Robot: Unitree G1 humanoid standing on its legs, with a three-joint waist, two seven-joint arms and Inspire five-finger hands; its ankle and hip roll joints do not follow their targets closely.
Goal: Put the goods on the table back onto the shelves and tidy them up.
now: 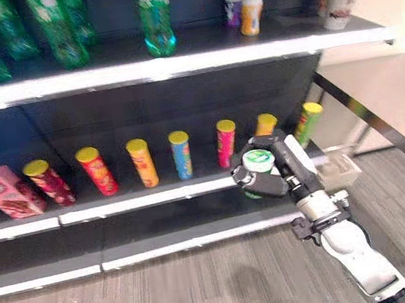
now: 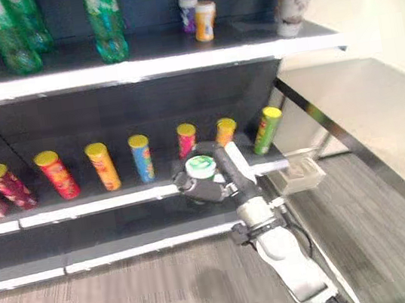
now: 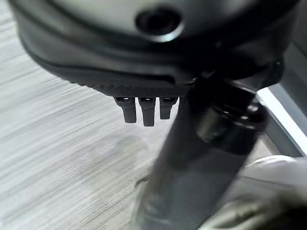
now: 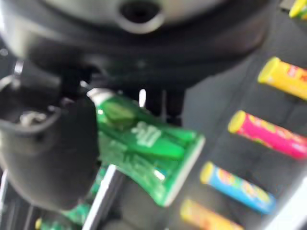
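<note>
Right hand (image 1: 267, 176) gripping green bottle (image 4: 144, 148), cap-up — probably upright

Free room along the lower shelf (image 1: 119, 207)

Row of upright tubes (image 1: 181, 155) spaced along that shelf, narrow gaps between each, pink box (image 1: 4, 192) at its left end. Open front strip before the tubes. Overhead, top shelf (image 1: 174, 64) capping the height. Right of the lower shelf, steel table (image 1: 388, 93) closing the side.
</note>
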